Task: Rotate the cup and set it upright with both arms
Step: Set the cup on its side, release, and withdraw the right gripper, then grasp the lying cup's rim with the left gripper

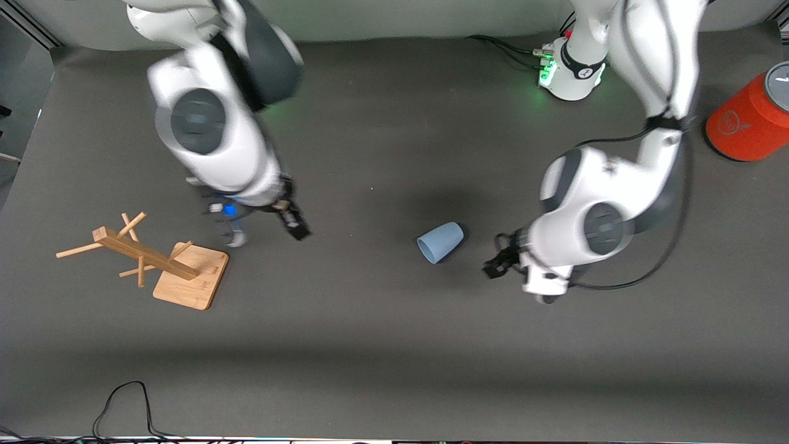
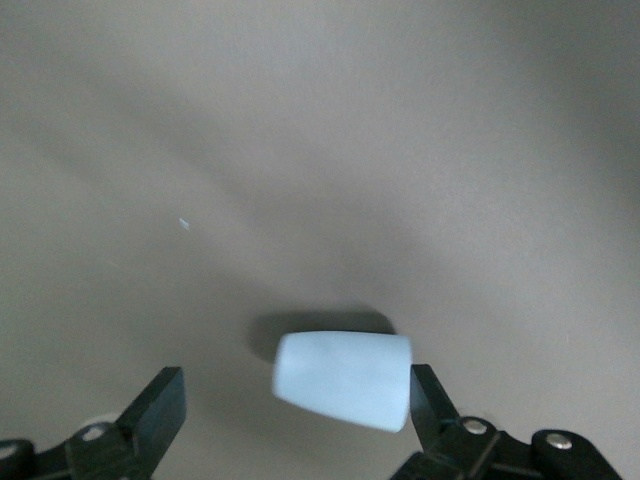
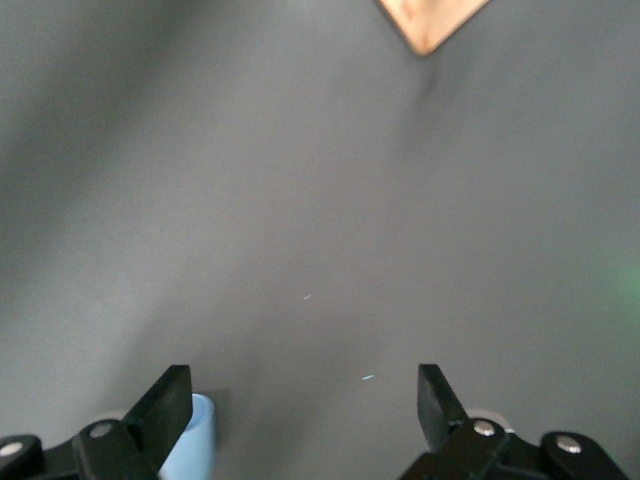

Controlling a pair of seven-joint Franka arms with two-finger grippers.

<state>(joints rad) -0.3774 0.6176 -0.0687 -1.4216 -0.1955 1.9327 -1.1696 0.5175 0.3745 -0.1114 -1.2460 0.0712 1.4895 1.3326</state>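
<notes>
The cup point(image 1: 441, 242), lying on its side mid-worktop point(image 1: 382, 345) between the open, empty left pincer point(image 2: 297, 405) and right pincer point(image 3: 303, 405), looks light, rigid and smooth, so grip across its tapered wall.

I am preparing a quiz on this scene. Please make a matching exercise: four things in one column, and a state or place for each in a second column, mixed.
1. cup
2. left pincer
3. wooden rack
4. orange cylinder

a. at the left arm's end of the table
b. lying on its side
c. open beside the cup
d. toward the right arm's end

Pairs: 1-b, 2-c, 3-d, 4-a
</notes>
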